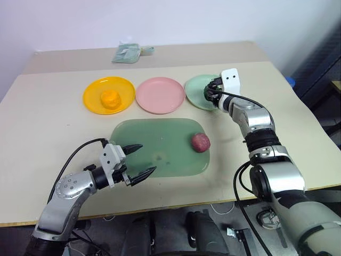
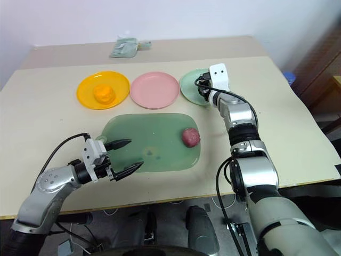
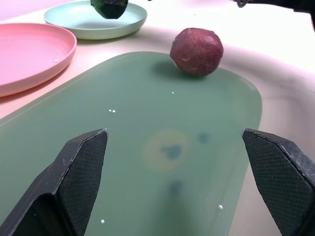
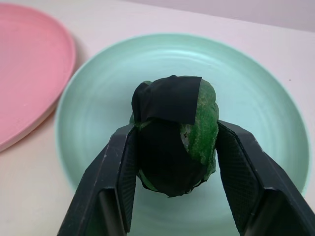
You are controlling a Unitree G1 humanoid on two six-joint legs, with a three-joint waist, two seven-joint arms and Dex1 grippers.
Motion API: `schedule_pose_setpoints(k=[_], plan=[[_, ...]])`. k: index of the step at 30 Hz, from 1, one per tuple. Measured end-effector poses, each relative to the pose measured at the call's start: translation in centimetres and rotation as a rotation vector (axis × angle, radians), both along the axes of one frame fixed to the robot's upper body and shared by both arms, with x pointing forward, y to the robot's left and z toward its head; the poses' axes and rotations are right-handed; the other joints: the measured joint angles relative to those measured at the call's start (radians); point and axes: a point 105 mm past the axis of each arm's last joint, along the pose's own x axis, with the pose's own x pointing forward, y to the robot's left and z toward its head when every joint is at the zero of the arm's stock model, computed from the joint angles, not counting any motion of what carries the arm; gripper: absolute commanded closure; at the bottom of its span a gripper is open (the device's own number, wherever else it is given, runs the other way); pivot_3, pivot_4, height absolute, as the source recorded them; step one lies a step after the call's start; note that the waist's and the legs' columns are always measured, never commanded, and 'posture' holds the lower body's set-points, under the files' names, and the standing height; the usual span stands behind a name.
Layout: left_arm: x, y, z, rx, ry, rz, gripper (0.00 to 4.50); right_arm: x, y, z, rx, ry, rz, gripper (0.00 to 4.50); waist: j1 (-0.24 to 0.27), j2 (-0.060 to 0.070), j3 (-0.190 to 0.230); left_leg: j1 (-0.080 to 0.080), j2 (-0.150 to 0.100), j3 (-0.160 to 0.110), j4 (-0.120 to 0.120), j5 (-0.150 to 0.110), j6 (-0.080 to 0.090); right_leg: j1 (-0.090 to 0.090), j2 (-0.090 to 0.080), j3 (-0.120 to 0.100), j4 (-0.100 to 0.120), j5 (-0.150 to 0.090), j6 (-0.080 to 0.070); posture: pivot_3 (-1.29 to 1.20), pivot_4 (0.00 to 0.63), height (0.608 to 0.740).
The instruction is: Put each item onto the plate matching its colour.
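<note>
My right gripper (image 1: 211, 94) is shut on the dark green-and-black item (image 4: 174, 135) and holds it just above the mint green plate (image 4: 256, 98) at the back right. The orange ball (image 1: 110, 98) lies on the yellow-orange plate (image 1: 91, 89) at the back left. Between those two plates sits the pink plate (image 1: 160, 95), with nothing on it. The purple-red item (image 1: 201, 142) rests on the right end of the translucent green mat (image 1: 160, 140). Over the mat's near left corner my left gripper (image 1: 147, 158) stands open and holds nothing, well short of the purple-red item (image 3: 197, 51).
A folded greenish packet (image 1: 126, 53) lies at the back of the table, behind the plates. The table's right edge runs close behind my right arm, with a blue object (image 1: 289, 81) beyond it. Bare tabletop lies left of the mat.
</note>
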Motion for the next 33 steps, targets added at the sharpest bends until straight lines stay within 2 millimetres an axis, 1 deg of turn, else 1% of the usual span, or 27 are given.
schedule_pose_setpoints(k=[1,3,4,7,10,11,13,14,15,18,20,21,22,23,24,26,28,30,33], plan=[[0.0,0.0,-0.1,0.000,0.003,0.003,0.00,0.0,-0.2,-0.3,0.007,0.004,-0.004,1.26,0.000,0.000,0.000,0.000,0.000,0.000,0.000,0.000,0.000,0.000,0.000,0.000,0.000,0.000,0.000,0.00,0.150,0.740],[-0.1,0.0,-0.2,0.001,0.012,0.007,0.00,0.1,-0.3,-0.7,0.015,0.010,-0.007,0.31,0.000,0.000,0.000,0.000,0.000,0.000,0.000,0.000,0.000,0.000,0.000,0.000,0.000,0.000,0.000,0.00,0.150,0.740],[-0.1,-0.1,-0.1,0.001,0.010,0.006,0.00,0.1,-0.3,-0.7,0.018,0.007,-0.006,0.03,0.000,0.000,0.000,0.000,0.000,0.000,0.000,0.000,0.000,0.000,0.000,0.000,0.000,0.000,0.000,0.00,0.150,0.740],[-0.2,-0.4,0.3,0.001,-0.002,0.004,0.00,0.2,-0.4,-0.1,0.017,-0.030,-0.003,0.03,0.000,0.000,0.000,0.000,0.000,0.000,0.000,0.000,0.000,0.000,0.000,0.000,0.000,0.000,0.000,0.00,0.150,0.740],[-0.2,-0.6,0.4,0.002,0.001,0.001,0.00,-0.3,-0.7,1.6,-0.009,-0.123,0.027,0.03,0.003,0.001,0.000,0.000,0.000,0.000,0.000,0.000,0.000,0.000,0.000,0.000,0.000,0.000,0.000,0.00,0.150,0.740],[-0.3,-0.6,0.4,0.003,0.004,0.001,0.00,-0.6,-0.9,2.1,-0.020,-0.154,0.047,0.03,0.004,0.001,0.000,0.000,0.001,-0.001,0.000,0.000,0.000,0.000,0.000,0.000,0.000,0.000,0.000,0.00,0.150,0.740],[-0.3,-0.6,0.5,0.006,0.006,-0.003,0.00,-1.9,-1.2,2.4,-0.050,-0.203,0.117,0.03,0.006,0.001,0.000,0.000,0.001,-0.001,0.000,0.000,0.000,0.001,0.000,0.000,0.000,0.000,0.000,0.00,0.150,0.740],[-0.3,-0.7,0.6,0.007,0.005,-0.007,0.00,-3.4,-1.2,2.3,-0.076,-0.234,0.192,0.03,0.012,0.001,0.000,0.000,0.001,-0.002,0.000,0.000,0.000,0.001,0.000,0.000,-0.001,0.000,0.000,0.00,0.150,0.740],[-0.4,-0.6,0.6,0.014,0.006,-0.008,0.00,-5.2,-1.0,1.7,-0.094,-0.239,0.281,0.03,0.018,0.001,0.000,0.000,0.002,-0.002,-0.001,0.000,0.001,0.001,0.000,0.000,-0.001,0.000,0.001,0.00,0.150,0.740],[-0.3,-0.6,0.7,0.015,0.010,-0.020,0.00,-9.3,0.4,0.7,-0.093,-0.198,0.498,0.03,0.023,0.003,0.002,0.001,0.002,0.000,0.000,0.000,0.001,0.001,0.000,0.001,-0.001,0.000,0.000,0.00,0.150,0.740],[-0.4,-0.8,0.8,0.009,0.013,-0.039,0.00,-11.7,1.3,1.1,-0.109,-0.189,0.616,0.03,0.025,0.003,0.002,0.001,0.001,0.000,0.001,0.000,0.000,0.001,0.000,0.001,-0.001,-0.002,-0.003,0.00,0.150,0.740],[-0.4,-0.9,0.8,0.010,0.017,-0.046,0.00,-12.6,1.6,1.2,-0.117,-0.184,0.655,0.03,0.027,0.003,0.001,0.002,0.001,-0.001,0.001,0.000,0.000,0.002,0.000,0.001,-0.001,-0.002,-0.003,0.00,0.150,0.740],[-0.4,-1.1,0.8,0.009,0.018,-0.059,0.00,-13.7,1.8,1.0,-0.134,-0.165,0.690,0.03,0.029,0.002,0.001,0.002,0.001,-0.001,0.001,0.000,0.000,0.002,0.000,0.001,-0.001,-0.002,-0.003,0.00,0.150,0.740],[-0.4,-1.2,0.9,0.010,0.018,-0.067,0.00,-14.6,1.9,0.4,-0.141,-0.138,0.720,0.03,0.032,0.002,0.001,0.002,0.001,-0.002,0.001,0.000,0.000,0.003,0.000,0.001,-0.002,-0.002,-0.003,0.00,0.150,0.740],[-0.4,-1.4,0.9,0.010,0.016,-0.074,0.00,-15.6,2.1,-0.6,-0.147,-0.094,0.749,0.03,0.035,0.001,0.000,0.002,0.001,-0.002,0.001,0.000,0.000,0.003,0.000,0.001,-0.003,-0.002,-0.004,0.00,0.150,0.740],[-0.3,-1.5,1.1,0.011,0.014,-0.080,0.00,-16.9,2.5,-2.8,-0.131,-0.013,0.781,0.03,0.033,0.001,0.001,0.001,0.001,-0.001,0.001,0.000,0.000,0.003,-0.001,0.001,-0.004,-0.002,-0.004,0.00,0.150,0.740],[-0.3,-1.5,1.0,0.013,0.017,-0.082,0.00,-17.3,2.7,-3.7,-0.122,0.026,0.785,0.03,0.030,0.001,0.001,0.001,0.001,-0.001,0.002,0.000,0.000,0.003,0.000,0.002,-0.004,-0.002,-0.003,0.00,0.150,0.740],[-0.3,-1.5,1.1,0.013,0.018,-0.086,0.00,-17.2,2.6,-3.6,-0.126,0.023,0.775,0.03,0.031,0.001,0.001,0.001,0.000,-0.001,0.002,0.000,0.000,0.003,0.001,0.001,-0.004,-0.002,-0.004,0.00,0.150,0.740],[-0.3,-1.7,1.1,0.014,0.018,-0.093,0.00,-16.5,3.0,-3.8,-0.130,0.006,0.738,0.03,0.032,0.001,0.001,0.001,0.000,-0.001,0.002,0.000,0.000,0.003,0.001,0.001,-0.004,-0.002,-0.004,0.00,0.150,0.740]])
